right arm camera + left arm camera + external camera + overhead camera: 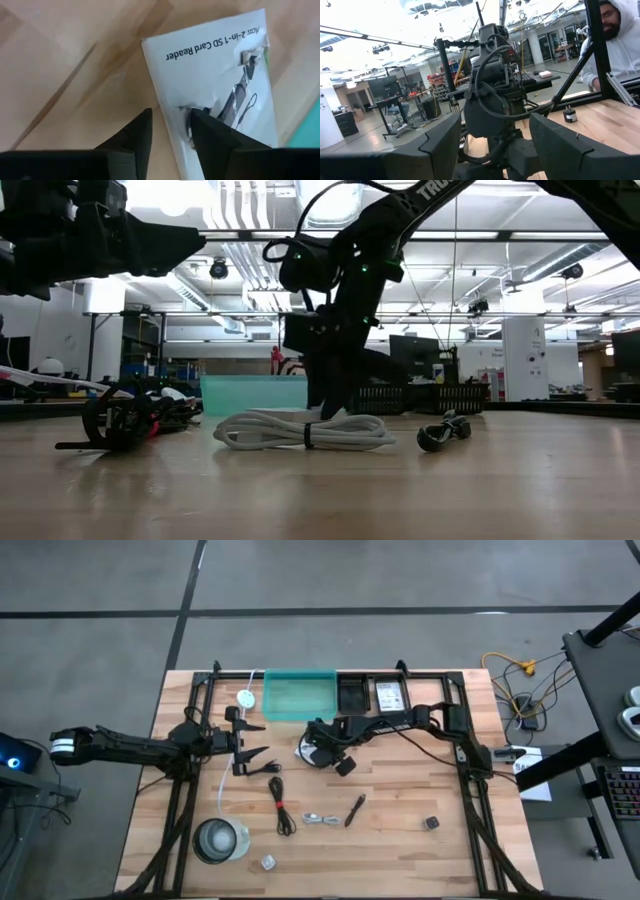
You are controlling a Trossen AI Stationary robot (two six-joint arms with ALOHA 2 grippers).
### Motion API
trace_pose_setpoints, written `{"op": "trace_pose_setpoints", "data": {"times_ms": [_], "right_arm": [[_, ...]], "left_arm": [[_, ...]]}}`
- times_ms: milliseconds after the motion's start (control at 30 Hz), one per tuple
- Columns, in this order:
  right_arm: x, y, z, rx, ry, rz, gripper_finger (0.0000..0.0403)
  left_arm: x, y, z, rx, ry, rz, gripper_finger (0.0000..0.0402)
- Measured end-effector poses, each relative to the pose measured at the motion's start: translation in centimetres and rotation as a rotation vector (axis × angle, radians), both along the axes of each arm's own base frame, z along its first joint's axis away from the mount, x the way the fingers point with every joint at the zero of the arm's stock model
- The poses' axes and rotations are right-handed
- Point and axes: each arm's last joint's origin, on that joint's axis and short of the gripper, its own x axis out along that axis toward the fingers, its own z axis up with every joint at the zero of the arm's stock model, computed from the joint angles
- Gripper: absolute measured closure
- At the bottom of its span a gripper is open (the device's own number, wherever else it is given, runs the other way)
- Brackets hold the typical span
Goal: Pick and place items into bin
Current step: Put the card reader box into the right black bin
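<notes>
Right wrist view shows the right gripper (169,127) with its fingers narrowed around the torn edge of a white card-reader packet (215,80) lying on the desk (60,65) (one finger on the packet, one on bare wood). High view puts this at centre frame, just below the teal bin (299,695). At left centre, the left gripper (255,740) hovers, spread wide and empty. Black cables (281,806), a silvery cable (318,819) and a short bundled black cable (355,810) lie lower down.

white card-reader packet (220,95) flat on wood – black cables (281,806) nearby
</notes>
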Motion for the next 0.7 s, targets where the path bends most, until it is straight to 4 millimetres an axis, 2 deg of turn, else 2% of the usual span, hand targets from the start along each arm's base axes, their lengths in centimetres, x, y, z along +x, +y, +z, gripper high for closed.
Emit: {"op": "trace_pose_setpoints", "data": {"times_ms": [200, 400, 600, 700], "right_arm": [[-0.3, -0.5, -0.5, 0.011, 0.045, -0.028, 0.0321], [-0.7, -0.5, -0.4, 0.04, 0.08, -0.107, 0.0383], [-0.7, -0.4, 0.6, 0.075, 0.122, -0.214, 0.039], [-0.6, -0.4, 2.6, 0.091, 0.099, -0.266, 0.039]], "left_arm": [[0.0, 0.0, 0.0, 0.0, 0.0, 0.0, 0.0183], [0.0, 0.0, 0.0, 0.0, 0.0, 0.0, 0.0183], [0.0, 0.0, 0.0, 0.0, 0.0, 0.0, 0.0183], [0.0, 0.0, 0.0, 0.0, 0.0, 0.0, 0.0183]]}}
